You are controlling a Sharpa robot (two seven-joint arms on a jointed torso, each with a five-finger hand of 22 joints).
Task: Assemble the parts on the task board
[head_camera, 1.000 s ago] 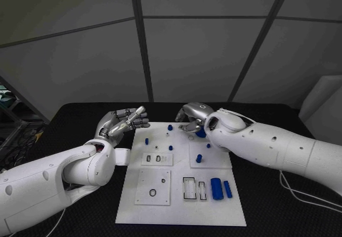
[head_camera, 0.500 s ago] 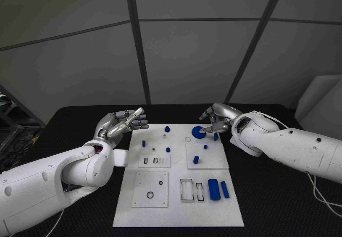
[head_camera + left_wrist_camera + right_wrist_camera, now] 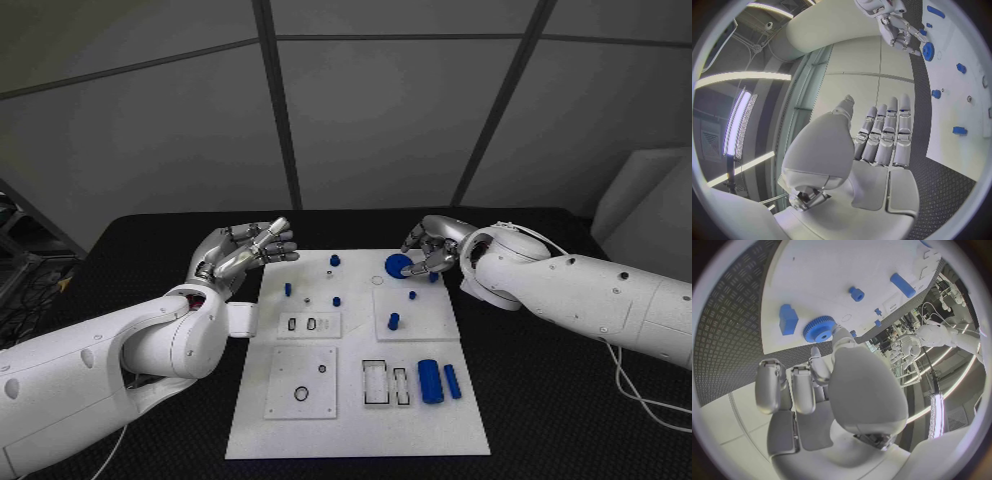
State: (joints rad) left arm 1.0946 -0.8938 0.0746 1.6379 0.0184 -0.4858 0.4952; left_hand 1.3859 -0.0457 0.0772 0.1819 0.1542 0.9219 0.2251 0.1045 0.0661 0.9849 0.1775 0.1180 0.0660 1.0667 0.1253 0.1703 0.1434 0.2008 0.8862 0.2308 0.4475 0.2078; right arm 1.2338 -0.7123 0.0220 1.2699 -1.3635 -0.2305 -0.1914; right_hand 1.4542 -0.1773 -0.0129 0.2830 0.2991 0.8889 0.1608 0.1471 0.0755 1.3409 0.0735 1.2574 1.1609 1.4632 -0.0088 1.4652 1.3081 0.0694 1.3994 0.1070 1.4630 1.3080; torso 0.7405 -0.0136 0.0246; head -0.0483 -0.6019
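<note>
Since half a second ago, your right hand (image 3: 428, 246) has moved against the blue gear (image 3: 398, 265), which sat just clear of its fingers before; the left hand (image 3: 245, 247) has barely shifted. You now see the right hand at the two o'clock corner of the task board (image 3: 353, 420), its fingertips touching the gear's rim. The right wrist view shows a fingertip on the toothed disc (image 3: 819, 329), which lies on the white plate beside a small blue block (image 3: 788, 318); whether the fingers actually pinch it or merely rest on it, you cannot tell.

Your left hand hovers off the board's ten o'clock corner, above the black table (image 3: 137, 255), fingers straight and side by side with the thumb apart, holding nothing, as its own wrist camera confirms (image 3: 879, 145).

On the board, small blue pegs (image 3: 335, 260) stand toward twelve o'clock, another upright peg (image 3: 394, 321) sits right of centre, and two blue cylinders (image 3: 430, 380) lie side by side toward four o'clock beside a pair of outlined slots (image 3: 378, 382). A black ring (image 3: 302, 394) rests on a raised tile toward seven o'clock.
</note>
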